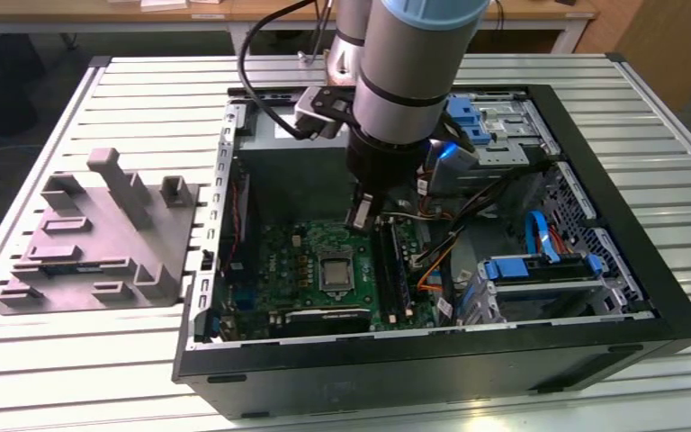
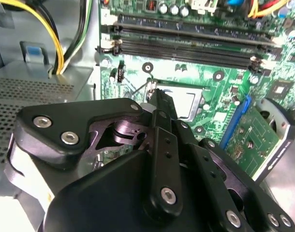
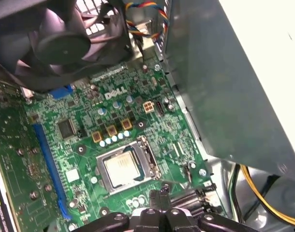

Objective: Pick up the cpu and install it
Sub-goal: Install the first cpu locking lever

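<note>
The cpu (image 3: 123, 166), a small square chip with a silvery top, lies flat inside the silvery socket frame (image 3: 148, 155) of the green board (image 3: 113, 111). In the exterior view the cpu (image 1: 336, 270) sits mid-board inside the open computer case. My gripper (image 1: 362, 219) hangs just above the board, beside the socket toward the back of the case. In the first wrist view its fingertips (image 3: 158, 194) are pressed together a short way off the socket's edge, holding nothing. In the second wrist view the gripper (image 2: 159, 99) covers one side of the cpu (image 2: 186, 104).
Memory slots (image 2: 186, 41) run along the board beside the socket. A black fan (image 3: 60, 43) and the grey power-supply box (image 3: 225, 87) flank the board. Yellow and black cables (image 2: 60, 43) hang nearby. Blue drive bays (image 1: 538, 270) fill the case's right. A grey fixture (image 1: 94, 243) stands outside, left.
</note>
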